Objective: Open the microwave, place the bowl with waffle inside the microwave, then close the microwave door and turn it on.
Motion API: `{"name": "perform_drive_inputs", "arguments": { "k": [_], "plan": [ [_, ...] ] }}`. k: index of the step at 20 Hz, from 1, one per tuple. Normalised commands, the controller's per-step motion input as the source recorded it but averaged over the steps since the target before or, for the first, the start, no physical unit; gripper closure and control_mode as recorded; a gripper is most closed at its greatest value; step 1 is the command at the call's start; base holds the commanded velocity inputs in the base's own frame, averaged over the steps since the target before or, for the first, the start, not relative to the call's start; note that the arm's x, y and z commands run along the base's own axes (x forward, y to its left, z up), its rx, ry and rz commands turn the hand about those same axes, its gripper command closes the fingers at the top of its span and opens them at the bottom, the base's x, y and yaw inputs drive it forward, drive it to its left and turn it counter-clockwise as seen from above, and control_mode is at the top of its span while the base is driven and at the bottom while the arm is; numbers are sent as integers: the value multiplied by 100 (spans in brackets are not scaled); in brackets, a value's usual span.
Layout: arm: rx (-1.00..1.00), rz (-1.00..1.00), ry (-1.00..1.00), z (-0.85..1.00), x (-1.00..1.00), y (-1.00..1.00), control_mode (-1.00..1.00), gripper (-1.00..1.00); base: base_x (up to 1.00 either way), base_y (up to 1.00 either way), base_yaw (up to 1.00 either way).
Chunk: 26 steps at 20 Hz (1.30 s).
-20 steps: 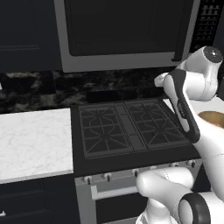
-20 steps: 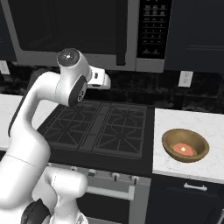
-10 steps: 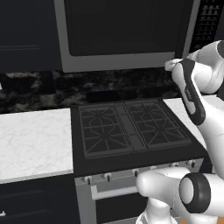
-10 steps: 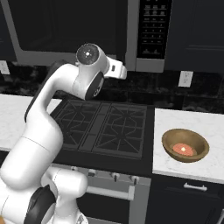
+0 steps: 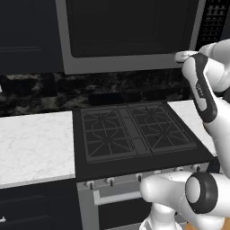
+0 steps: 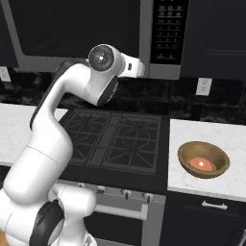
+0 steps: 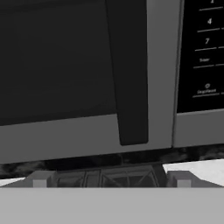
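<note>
Arm raised further since a second ago, hand now close under microwave front
Microwave door shut, black handle just ahead of gripper, jaws apart on nothing; keypad right of handle. Bowl with waffle on right counter beside stove, well apart from hand

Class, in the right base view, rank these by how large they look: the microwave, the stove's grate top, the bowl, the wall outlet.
1. Grey steel, dark-glass microwave
2. Black stove grate top
3. Round golden-brown wooden bowl
4. Small white wall outlet
</note>
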Motion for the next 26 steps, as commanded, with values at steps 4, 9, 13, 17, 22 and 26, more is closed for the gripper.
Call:
{"name": "perform_drive_inputs", "arguments": {
  "k": [4, 9, 13, 17, 22, 26],
  "plan": [
    [0, 0, 0, 29, 0, -18, -100, -100, 0, 0, 0],
    [0, 0, 0, 28, 11, -2, -100, -100, 0, 0, 0],
    [0, 0, 0, 13, 29, -3, -100, -100, 0, 0, 0],
    [0, 0, 0, 0, 41, -10, -100, -100, 0, 0, 0],
    [1, 0, -1, 0, 40, -10, -100, -100, 0, 0, 0],
    [2, 0, -3, 0, 42, -11, -100, -100, 0, 0, 0]
  ]
}}
